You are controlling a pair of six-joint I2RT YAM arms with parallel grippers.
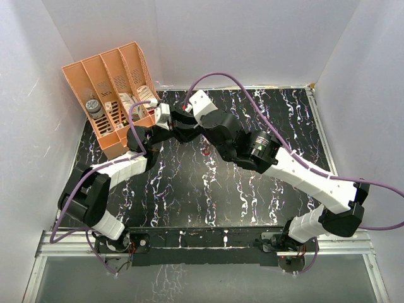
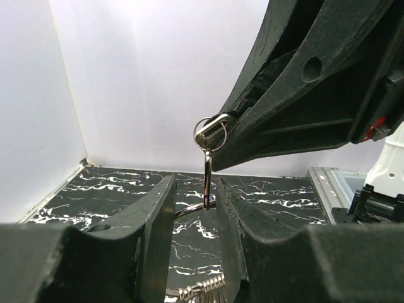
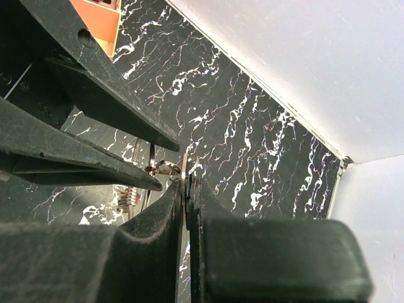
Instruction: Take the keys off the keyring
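Black fingers of the left gripper (image 2: 194, 189) rise from the bottom of its own wrist view. They stand apart on either side of a slim metal strip (image 2: 207, 180) without clearly touching it. That strip hangs from the keyring (image 2: 208, 134), which the right gripper (image 2: 228, 125) pinches at its tip, up in the air over the black marbled table (image 2: 95, 189). Whether the strip is one of the keys I cannot tell. Lowest of all, a coiled chain (image 2: 202, 291) shows.

From the right wrist, that gripper's fingers are closed tight on a thin metal edge, with the orange organizer (image 3: 104, 16) just beyond the left gripper.

From above, both grippers meet just beside that organizer. The ring is too small to make out, and the labels on the bottles (image 1: 129, 102) inside the organizer are unreadable.
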